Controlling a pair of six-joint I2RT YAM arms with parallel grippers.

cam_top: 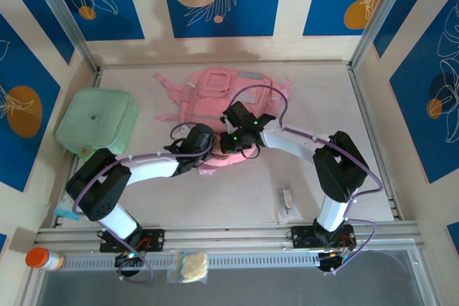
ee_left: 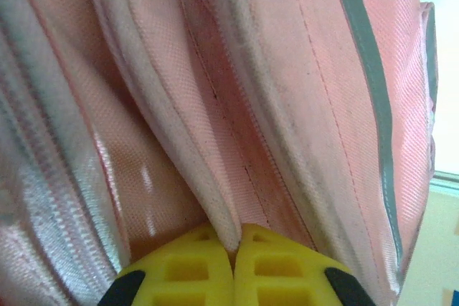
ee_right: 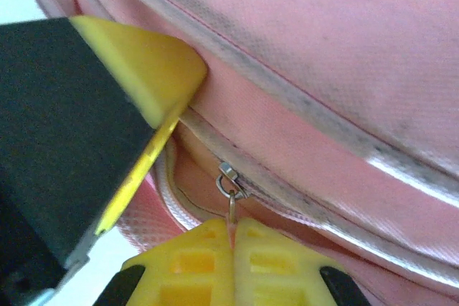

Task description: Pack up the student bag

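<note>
green case [cam_top: 97, 121] L of bag [cam_top: 215, 87], bottle [cam_top: 44, 258] front-L

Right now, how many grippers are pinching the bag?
2. The left gripper is shut on a piped seam of the bag; the right gripper is shut on its zipper pull.

Left arm [cam_top: 154, 168] and right arm [cam_top: 287, 137]: white links, black joint housings, purple cable [cam_top: 259, 87] along each, green lights [cam_top: 233, 136] near the wrists. Left gripper [ee_left: 233, 266] and right gripper [ee_right: 233, 266]: 2 yellow fingers each, square recesses, black corners.
</note>
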